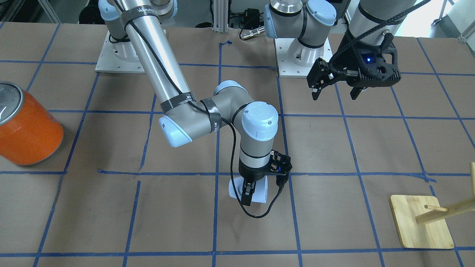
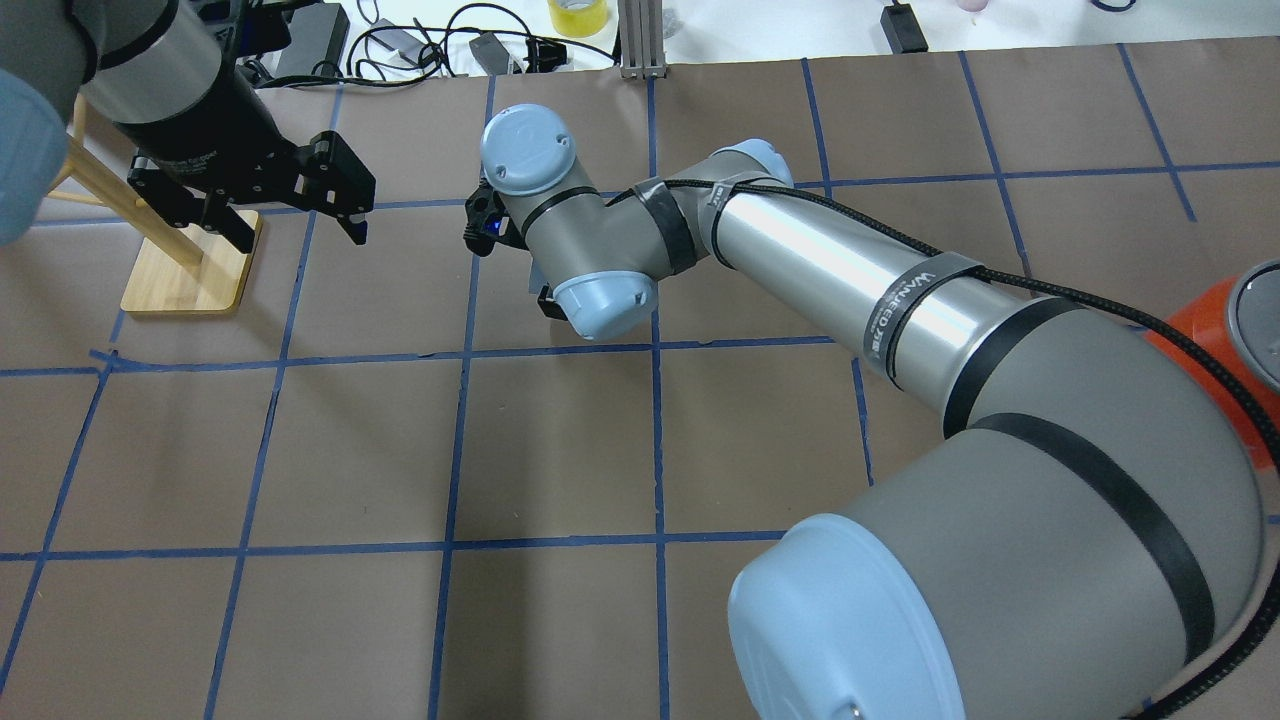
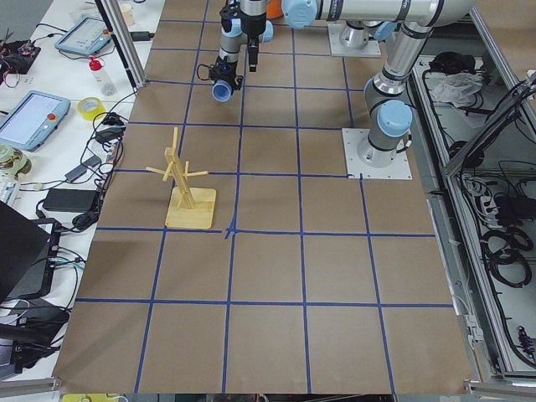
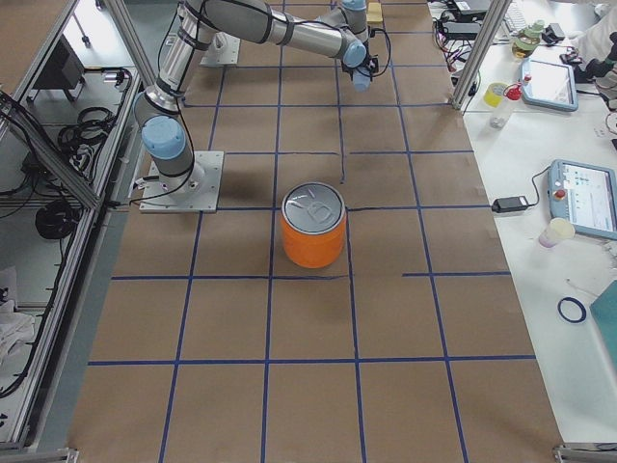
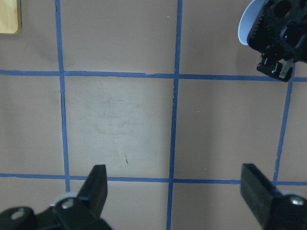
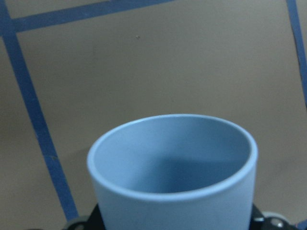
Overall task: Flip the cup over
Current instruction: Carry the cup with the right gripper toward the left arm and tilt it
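Empty cup (image 6: 172,191) pinched in right claw (image 1: 248,193), left claw (image 1: 334,97) spread, orange container (image 1: 28,129) well apart from both, blue-taped brown desk (image 1: 178,222)

The cup (image 6: 172,191) is showing smooth matt plastic, while matt brown paper (image 1: 111,215) is covering the table (image 1: 334,222); the can (image 1: 29,133) is gleaming glossy orange under a metal lid (image 1: 7,98), the stand (image 1: 419,226) showing pale wood.
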